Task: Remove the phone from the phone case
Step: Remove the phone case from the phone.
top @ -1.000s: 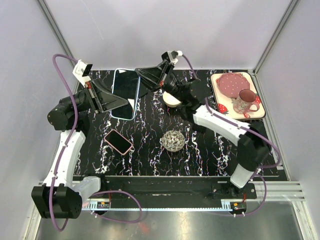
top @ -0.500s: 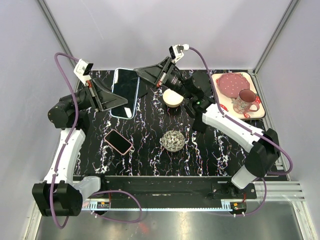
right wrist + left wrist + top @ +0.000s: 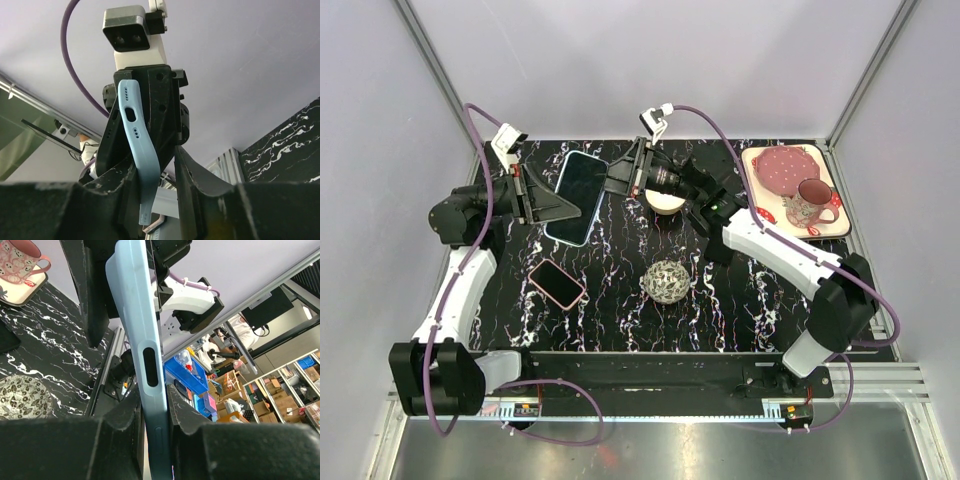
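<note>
My left gripper [image 3: 152,407] is clamped on the cased phone [image 3: 578,188], holding it screen-up above the counter [image 3: 620,300] as an anchor. My right gripper [image 3: 155,167] is about to pinch the case [image 3: 136,127] lip, which bends so it can peel free.
</note>
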Action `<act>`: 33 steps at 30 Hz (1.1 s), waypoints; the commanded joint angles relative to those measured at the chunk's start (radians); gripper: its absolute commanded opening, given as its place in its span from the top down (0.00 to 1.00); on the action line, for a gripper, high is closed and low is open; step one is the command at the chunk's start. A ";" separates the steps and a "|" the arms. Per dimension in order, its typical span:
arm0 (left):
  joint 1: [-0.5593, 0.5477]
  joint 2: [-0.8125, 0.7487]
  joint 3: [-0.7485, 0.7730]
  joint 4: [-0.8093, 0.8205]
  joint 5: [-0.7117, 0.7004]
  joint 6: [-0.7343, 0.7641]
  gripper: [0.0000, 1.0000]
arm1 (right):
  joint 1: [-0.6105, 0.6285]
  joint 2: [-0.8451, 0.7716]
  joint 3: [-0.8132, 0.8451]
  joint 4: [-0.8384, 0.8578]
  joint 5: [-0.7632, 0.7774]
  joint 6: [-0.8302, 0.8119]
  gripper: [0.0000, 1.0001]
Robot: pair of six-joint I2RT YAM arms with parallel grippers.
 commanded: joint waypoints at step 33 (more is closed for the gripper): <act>-0.004 -0.171 -0.099 -1.258 -0.662 1.127 0.05 | -0.017 0.122 0.158 -0.876 0.184 -0.247 1.00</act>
